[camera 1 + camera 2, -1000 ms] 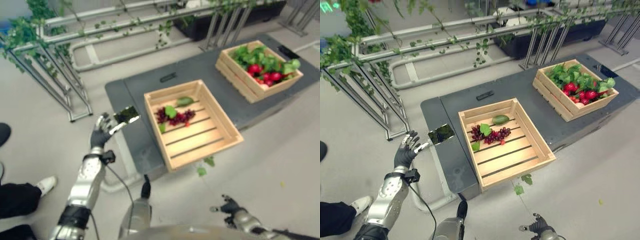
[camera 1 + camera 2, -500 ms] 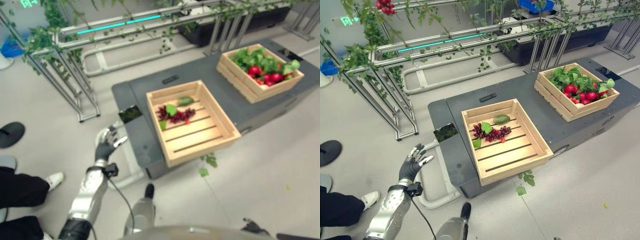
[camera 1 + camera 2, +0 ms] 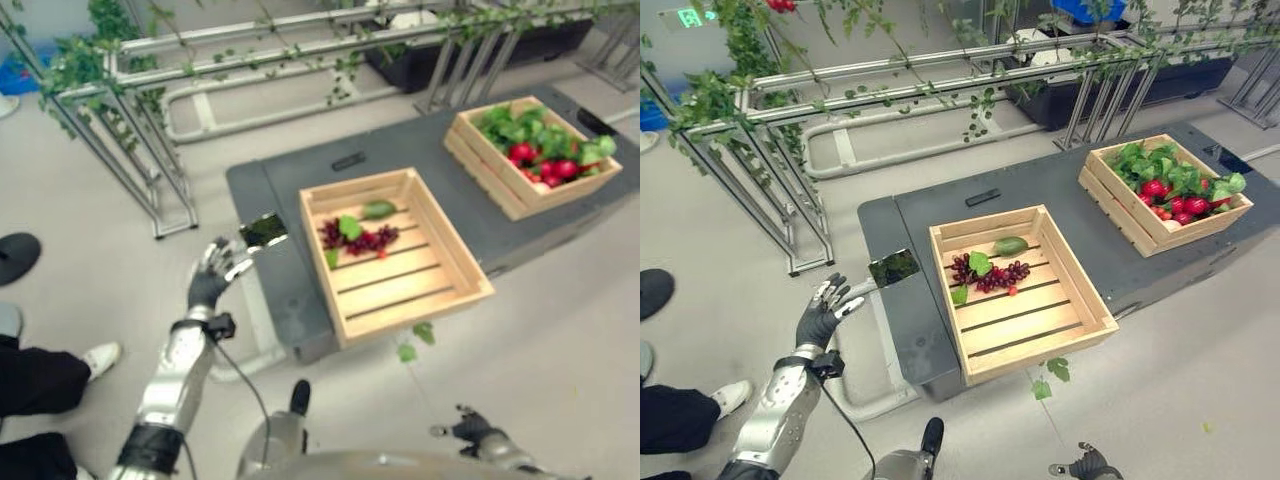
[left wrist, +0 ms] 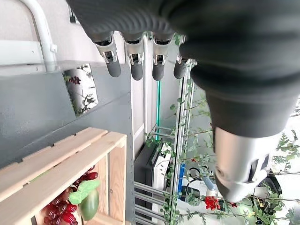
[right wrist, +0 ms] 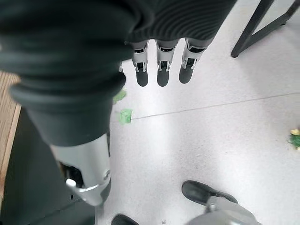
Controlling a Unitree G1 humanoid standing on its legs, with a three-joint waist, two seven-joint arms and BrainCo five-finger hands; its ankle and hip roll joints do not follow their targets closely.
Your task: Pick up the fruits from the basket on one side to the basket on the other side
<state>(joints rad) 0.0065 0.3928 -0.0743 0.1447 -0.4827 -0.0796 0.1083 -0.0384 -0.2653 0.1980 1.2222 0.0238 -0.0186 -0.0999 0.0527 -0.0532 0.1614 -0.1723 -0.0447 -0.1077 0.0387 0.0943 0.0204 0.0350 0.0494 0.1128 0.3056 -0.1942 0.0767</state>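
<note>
Bright, even light falls from overhead. The pale floor [image 3: 730, 250] is lit flat, with no hard-edged shadow on it. The dark platform [image 3: 1060, 190] carries a soft grey sheen across its top. At nine o'clock from the near crate [image 3: 1080, 300] a small shiny plate [image 3: 892, 267] mirrors the foliage above. The crate's walls throw only faint shade on its slats. A green sign [image 3: 687, 16] glows at eleven o'clock. Past my left hand [image 4: 136, 51] a thin green light strip [image 4: 158, 101] glows, and metal on my fingers catches small highlights. Under my right hand [image 5: 161, 70] the floor shows a broad pale glare.
</note>
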